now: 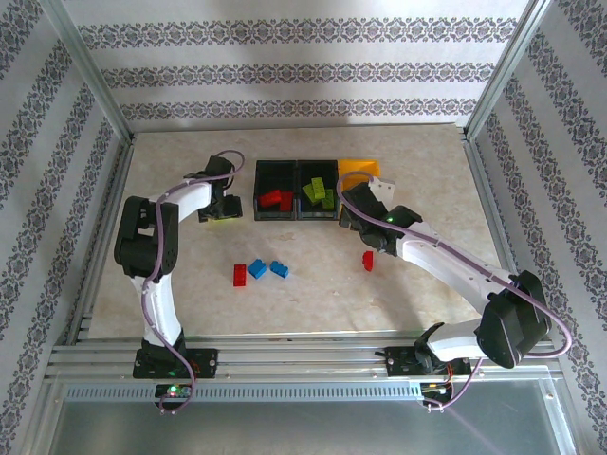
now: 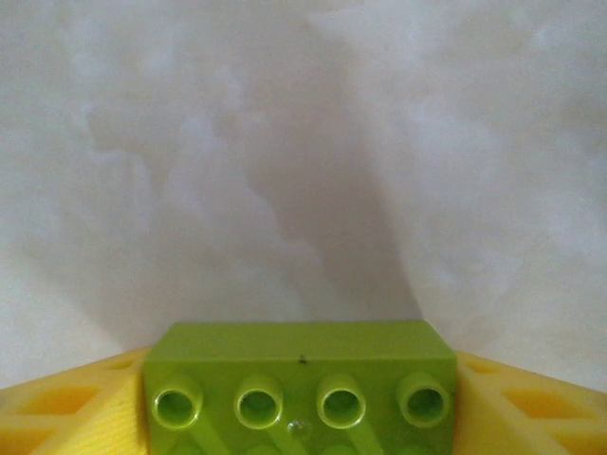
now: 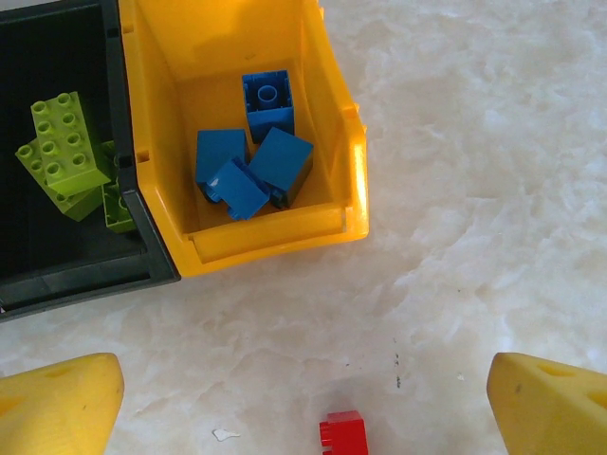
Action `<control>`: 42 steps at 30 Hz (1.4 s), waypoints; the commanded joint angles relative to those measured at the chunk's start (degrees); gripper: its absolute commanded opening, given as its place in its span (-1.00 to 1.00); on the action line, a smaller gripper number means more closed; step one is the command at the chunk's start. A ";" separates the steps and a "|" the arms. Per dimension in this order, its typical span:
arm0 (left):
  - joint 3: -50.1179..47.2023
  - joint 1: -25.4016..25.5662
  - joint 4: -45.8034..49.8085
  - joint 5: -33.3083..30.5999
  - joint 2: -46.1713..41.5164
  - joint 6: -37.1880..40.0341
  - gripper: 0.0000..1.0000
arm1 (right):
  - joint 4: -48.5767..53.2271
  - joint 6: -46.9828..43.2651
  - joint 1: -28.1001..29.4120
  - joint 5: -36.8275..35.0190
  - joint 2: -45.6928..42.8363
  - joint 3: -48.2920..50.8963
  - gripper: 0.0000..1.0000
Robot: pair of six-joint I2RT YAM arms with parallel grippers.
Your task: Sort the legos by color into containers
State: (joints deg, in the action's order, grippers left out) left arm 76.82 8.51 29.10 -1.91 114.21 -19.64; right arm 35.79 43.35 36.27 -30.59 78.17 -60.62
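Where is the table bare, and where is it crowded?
Bare: the near strip between the loose bricks and the arm bases, and behind the bins. Crowded: beside the bins, where the left gripper grips a green brick and the right gripper hovers.

Inside a robotics lab test cell: marble-patterned tabletop (image 1: 303, 303) boxed in by aluminium frame posts (image 1: 88, 71) and damask-striped wallpaper panels (image 1: 294, 71) behind and beside it, slotted aluminium rail (image 1: 303, 353) along its near edge.
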 commanded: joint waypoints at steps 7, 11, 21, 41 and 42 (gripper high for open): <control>0.05 -0.34 1.24 -0.72 -1.80 1.10 0.21 | -0.11 0.67 0.54 -0.46 -0.58 -0.89 0.97; -0.84 -0.31 1.29 -0.47 -4.85 0.76 0.21 | -0.11 0.93 0.45 -0.44 -0.49 -1.05 0.97; -1.13 3.84 1.74 1.36 -13.61 1.14 0.21 | -1.68 4.50 -2.25 0.51 -4.44 4.01 0.97; 17.09 24.62 -2.37 2.33 -2.78 7.64 0.21 | -7.05 7.55 -8.91 4.82 -20.27 19.94 0.97; 18.13 25.07 -2.30 1.93 -1.81 8.63 0.21 | -7.13 7.70 -9.14 4.89 -20.79 20.39 0.97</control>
State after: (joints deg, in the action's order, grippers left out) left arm 91.90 32.25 27.53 1.41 110.24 -15.07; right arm 30.04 49.69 27.83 -26.04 58.98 -41.74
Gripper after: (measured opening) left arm 0.625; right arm 0.984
